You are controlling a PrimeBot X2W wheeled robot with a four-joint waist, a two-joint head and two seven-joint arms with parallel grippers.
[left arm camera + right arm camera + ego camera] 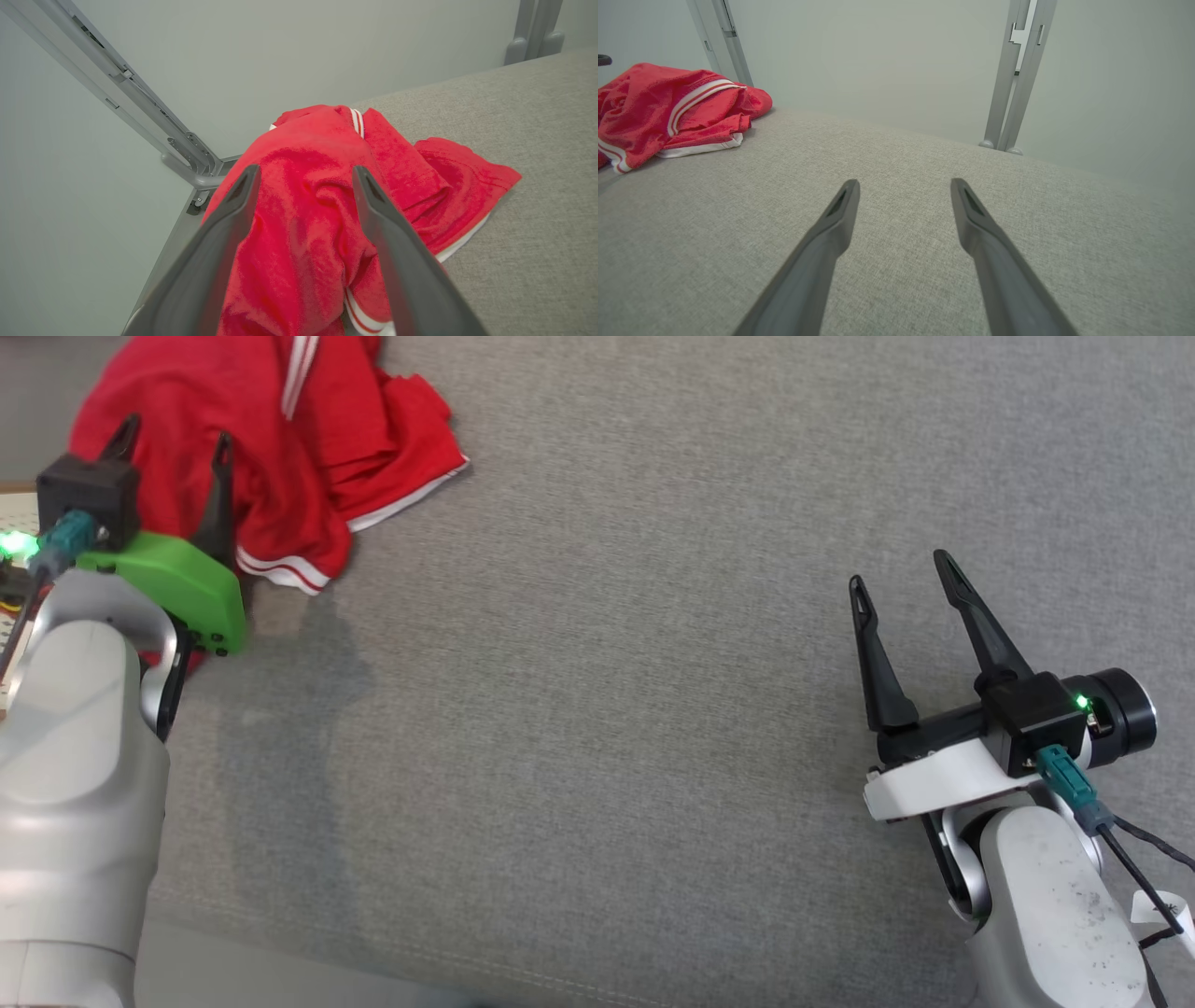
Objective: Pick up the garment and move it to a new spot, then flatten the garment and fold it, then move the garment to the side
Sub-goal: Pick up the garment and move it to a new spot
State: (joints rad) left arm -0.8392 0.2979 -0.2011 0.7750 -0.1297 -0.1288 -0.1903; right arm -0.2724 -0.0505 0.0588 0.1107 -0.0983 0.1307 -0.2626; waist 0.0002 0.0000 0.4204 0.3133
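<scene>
We note the left gripper [177, 429] spread over the crumpled red garment [271, 476], contact unclear; right gripper [896, 569] spread, well apart.

Red garment [308, 448], terry-like cloth, with white double stripes on the hems and a white band running down one panel. Crumpled and unfolded, bunched in a loose heap with deep creases, not flat. Lies on grey fabric surface [653, 663] at the 10–11 o'clock corner in head view, its top cut by the frame edge. One flap spreads flatter toward 3 o'clock and ends in a white-edged hem. Another striped hem sits at the heap's 6 o'clock side.
</scene>
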